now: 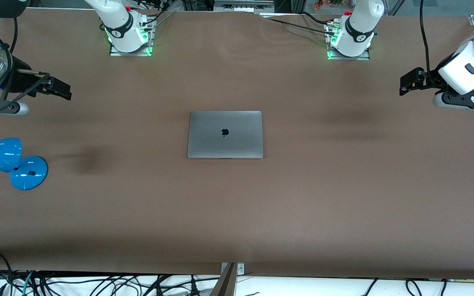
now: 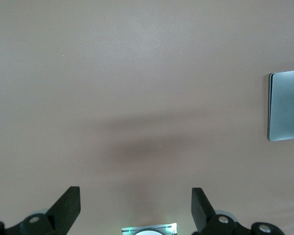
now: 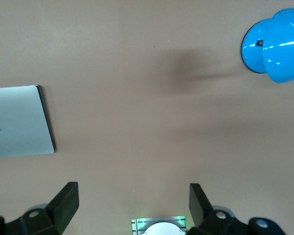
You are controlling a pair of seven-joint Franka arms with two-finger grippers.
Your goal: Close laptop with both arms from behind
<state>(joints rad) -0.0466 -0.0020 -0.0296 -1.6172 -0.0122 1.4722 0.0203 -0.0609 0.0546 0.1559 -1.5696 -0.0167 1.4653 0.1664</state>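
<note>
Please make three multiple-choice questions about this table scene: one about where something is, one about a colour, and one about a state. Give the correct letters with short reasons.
1. Where is the lamp?
A. At the right arm's end of the table
B. On the laptop
C. At the left arm's end

2. What colour is the lamp?
A. Red
B. Blue
C. Green

3. How is the laptop?
A. Open
B. Closed flat
C. Held by a gripper

Answers: 1 A, it lies below the right gripper in the front view. 2 B, it is glossy blue. 3 B, its lid lies flat, logo up; the left gripper is open over bare table.
</note>
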